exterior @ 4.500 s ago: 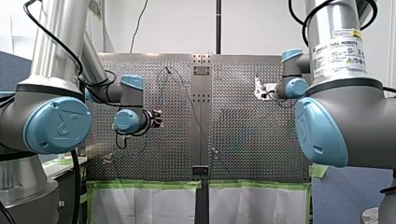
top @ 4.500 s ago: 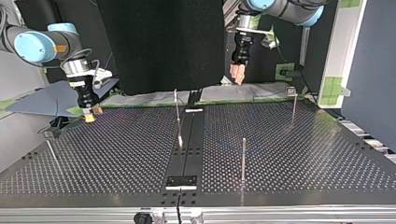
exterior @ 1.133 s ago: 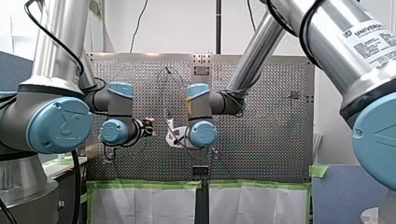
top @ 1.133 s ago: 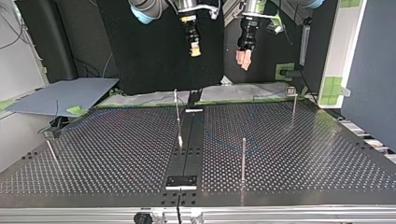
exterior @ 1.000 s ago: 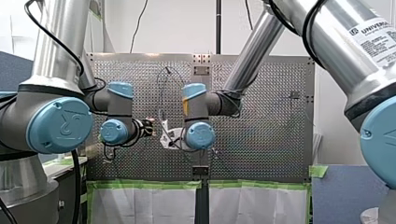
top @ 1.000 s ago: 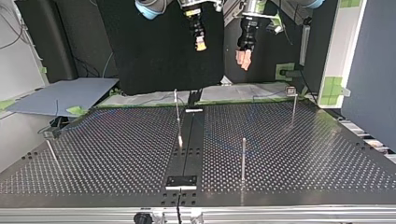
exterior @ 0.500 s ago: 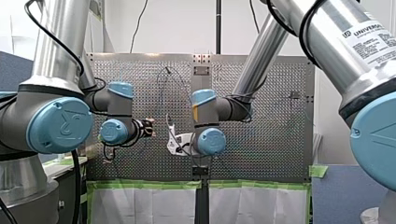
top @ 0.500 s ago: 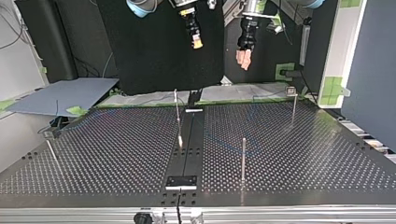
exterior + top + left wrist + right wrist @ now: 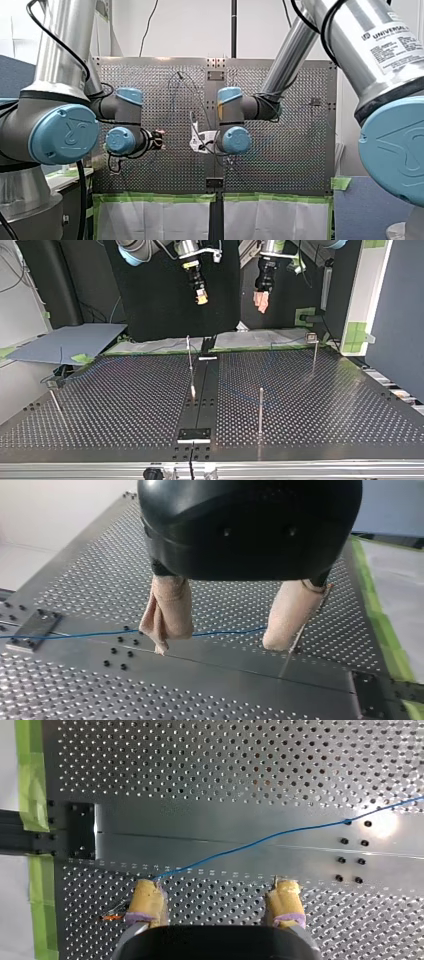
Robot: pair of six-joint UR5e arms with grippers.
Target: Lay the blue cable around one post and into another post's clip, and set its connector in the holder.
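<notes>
The thin blue cable (image 9: 260, 840) lies loose on the perforated table, crossing the smooth centre strip (image 9: 210, 832). It also shows under my left gripper (image 9: 218, 645), running past both beige pads (image 9: 167, 612). That gripper is open, empty and well above the table (image 9: 259, 300). My right gripper (image 9: 216, 884) is open too, its yellow pads (image 9: 147, 900) apart above one end of the cable, with nothing between them. In the top view it hangs high over the table's far middle (image 9: 201, 296). I cannot make out the connector.
Thin metal posts stand on the table: one near the centre strip (image 9: 190, 360), one toward the front (image 9: 260, 410), one at the far right with a small head (image 9: 313, 347), one at the left edge (image 9: 54, 399). Green tape (image 9: 34, 780) lines the table's edge.
My right arm swung from the top view's left side to above the table's middle, then shifted a little left and higher there. My left arm barely moved. The cable has not moved.
</notes>
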